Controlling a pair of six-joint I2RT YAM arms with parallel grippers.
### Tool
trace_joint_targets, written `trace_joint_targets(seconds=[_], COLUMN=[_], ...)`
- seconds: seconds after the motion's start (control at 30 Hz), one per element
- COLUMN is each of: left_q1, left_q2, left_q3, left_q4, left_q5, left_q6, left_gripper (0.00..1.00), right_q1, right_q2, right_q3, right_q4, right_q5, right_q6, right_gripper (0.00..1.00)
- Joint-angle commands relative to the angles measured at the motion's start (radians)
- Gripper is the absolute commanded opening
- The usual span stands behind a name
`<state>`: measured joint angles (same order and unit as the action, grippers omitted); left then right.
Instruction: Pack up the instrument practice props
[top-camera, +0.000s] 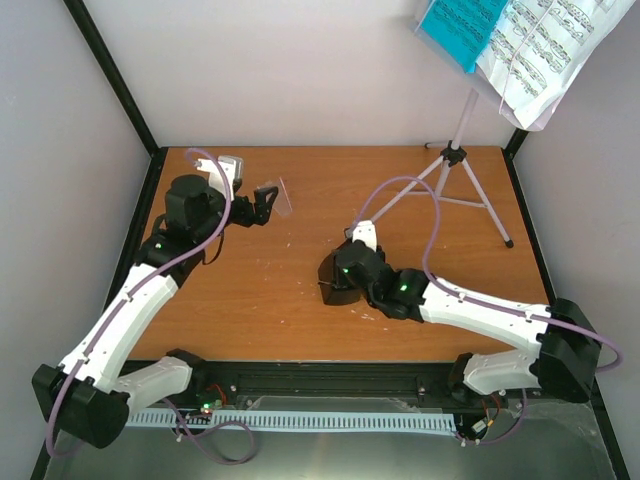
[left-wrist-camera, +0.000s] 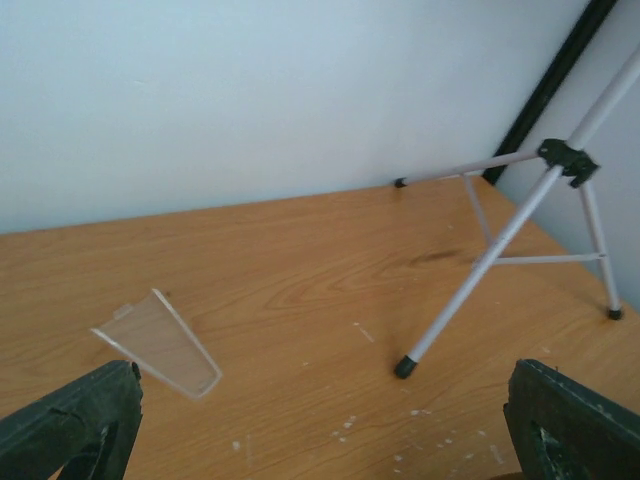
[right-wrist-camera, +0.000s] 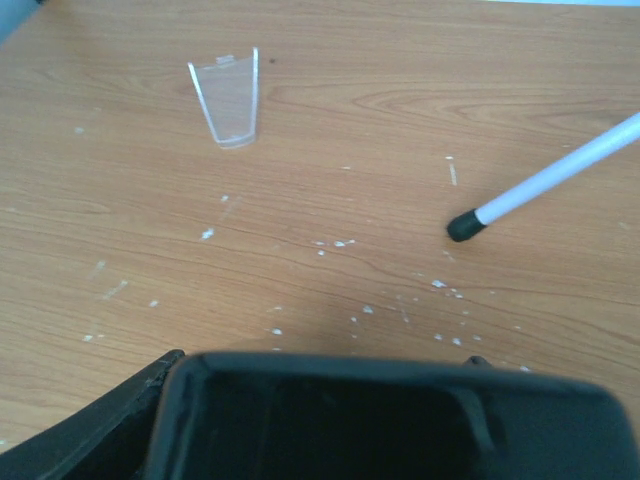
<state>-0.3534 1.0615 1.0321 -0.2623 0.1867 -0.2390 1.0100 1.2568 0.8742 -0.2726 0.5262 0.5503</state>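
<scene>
The silver tripod music stand (top-camera: 455, 160) stands at the back right of the table. The teal folder (top-camera: 460, 25) and the white sheet music (top-camera: 545, 50) rest on its desk at the top edge. My right gripper (top-camera: 338, 283) is at the table's middle, shut on the small black metronome (right-wrist-camera: 380, 420), which fills the bottom of the right wrist view. My left gripper (top-camera: 266, 204) is wide open and empty at the back left. Its fingers (left-wrist-camera: 75, 420) show at both lower corners of the left wrist view. One rubber foot of the stand (left-wrist-camera: 405, 367) lies ahead of it and shows in the right wrist view (right-wrist-camera: 462, 226).
A small clear plastic cover (top-camera: 286, 196) lies on the wood just in front of the left gripper, also seen in the left wrist view (left-wrist-camera: 160, 345) and the right wrist view (right-wrist-camera: 228, 100). White walls and black frame posts (top-camera: 115, 80) enclose the table. White specks dot the wood.
</scene>
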Motion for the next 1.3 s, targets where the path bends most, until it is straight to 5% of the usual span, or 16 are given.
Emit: trace_joint_targets(seconds=[0.0, 0.17, 0.7, 1.1, 1.27], left_q1=[0.002, 0.001, 0.001, 0.002, 0.001], left_q2=[-0.044, -0.076, -0.097, -0.091, -0.096], left_q3=[-0.043, -0.136, -0.201, -0.204, -0.207], left_q4=[0.045, 0.142, 0.185, 0.191, 0.194], left_q5=[-0.163, -0.254, -0.229, -0.229, -0.236], left_q6=[0.136, 0.180, 0.177, 0.182, 0.184], left_gripper=[1.00, 1.00, 0.99, 0.99, 0.99], right_q1=[0.055, 0.072, 0.126, 0.126, 0.123], right_q2=[0.031, 0.090, 0.208, 0.088, -0.040], right_q3=[0.064, 0.072, 0.073, 0.091, 0.133], right_q4=[0.028, 0.020, 0.012, 0.039, 0.036], right_q5=[0.227, 0.271, 0.309, 0.205, 0.148], right_q6=[0.010, 0.029, 0.136, 0.056, -0.058], right_gripper=[0.50, 0.50, 0.54, 0.92, 1.00])
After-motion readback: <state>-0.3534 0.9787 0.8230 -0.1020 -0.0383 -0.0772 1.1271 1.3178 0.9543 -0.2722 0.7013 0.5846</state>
